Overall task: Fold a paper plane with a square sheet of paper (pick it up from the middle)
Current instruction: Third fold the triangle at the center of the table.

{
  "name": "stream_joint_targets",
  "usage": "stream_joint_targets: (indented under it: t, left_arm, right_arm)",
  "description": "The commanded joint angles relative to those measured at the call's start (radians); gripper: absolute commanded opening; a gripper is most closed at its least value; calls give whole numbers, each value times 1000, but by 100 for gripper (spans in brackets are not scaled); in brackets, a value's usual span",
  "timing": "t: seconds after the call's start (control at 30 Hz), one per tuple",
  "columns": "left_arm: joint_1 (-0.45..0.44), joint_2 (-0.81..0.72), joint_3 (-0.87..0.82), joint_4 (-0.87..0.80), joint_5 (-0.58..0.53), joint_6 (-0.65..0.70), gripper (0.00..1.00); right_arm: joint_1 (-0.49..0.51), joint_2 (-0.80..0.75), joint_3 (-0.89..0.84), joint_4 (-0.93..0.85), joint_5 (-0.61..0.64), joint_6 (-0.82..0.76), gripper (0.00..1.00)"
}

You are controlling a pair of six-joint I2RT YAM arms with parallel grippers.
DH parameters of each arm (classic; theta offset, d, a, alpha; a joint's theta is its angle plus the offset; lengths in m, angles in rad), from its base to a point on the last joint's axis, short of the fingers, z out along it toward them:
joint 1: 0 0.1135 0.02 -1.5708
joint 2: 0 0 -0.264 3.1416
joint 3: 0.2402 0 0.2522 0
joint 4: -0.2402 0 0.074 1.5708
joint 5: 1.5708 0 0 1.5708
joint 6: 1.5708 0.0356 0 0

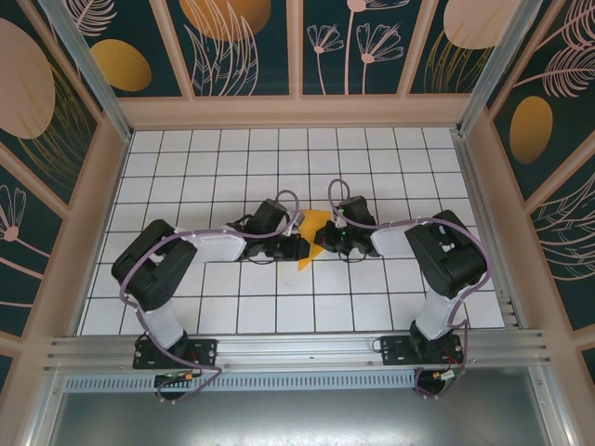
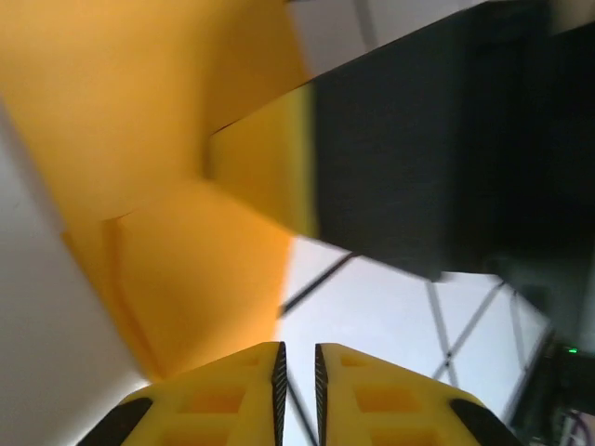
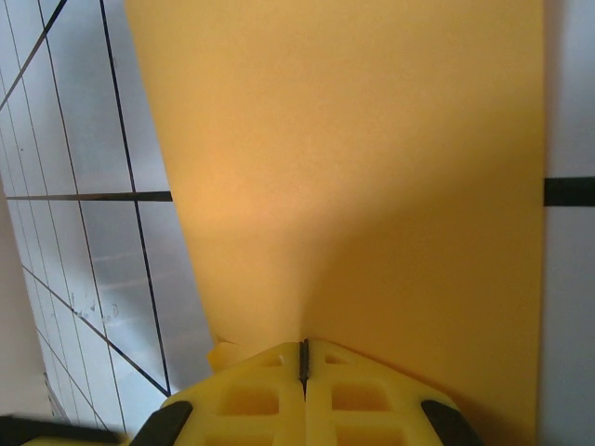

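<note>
The sheet of paper, orange-yellow and already creased into overlapping flaps, sat near the middle of the white gridded worktop, raised between the two grippers rather than lying flat. In the top view it showed as a narrow wedge with its point toward the near edge.

The right gripper met it from the right. In the right wrist view the right gripper had its yellow fingers pressed together, clamped on the lower edge of the paper, which fanned away from them over the grid lines.

The left gripper reached in from the left, just beside the sheet. In its own camera the left gripper had its fingers close together with a thin slit between them, and white worktop showed through the slit. The folded paper ran down to the outer side of one finger; whether any of it was pinched could not be told. A dark part of the right arm stood just behind the paper.

Both arms bent inward from their bases on the metal rail at the near edge.
</note>
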Motion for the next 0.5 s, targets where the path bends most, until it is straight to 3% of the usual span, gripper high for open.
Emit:
stream_joint_targets:
  t: [0.0, 0.23, 0.47]
  left_arm:
    - [0, 48, -11, -37, -80, -10, 18]
    - [-1, 64, -69, -32, -98, 3, 15]
    - [-1, 62, -84, -31, -117, 6, 15]
  right_arm:
    - [-1, 9, 16, -109, 69, -18, 0]
    - [2, -67, 111, -138, 45, -12, 1]
    - [33, -139, -19, -6, 11, 70, 0]
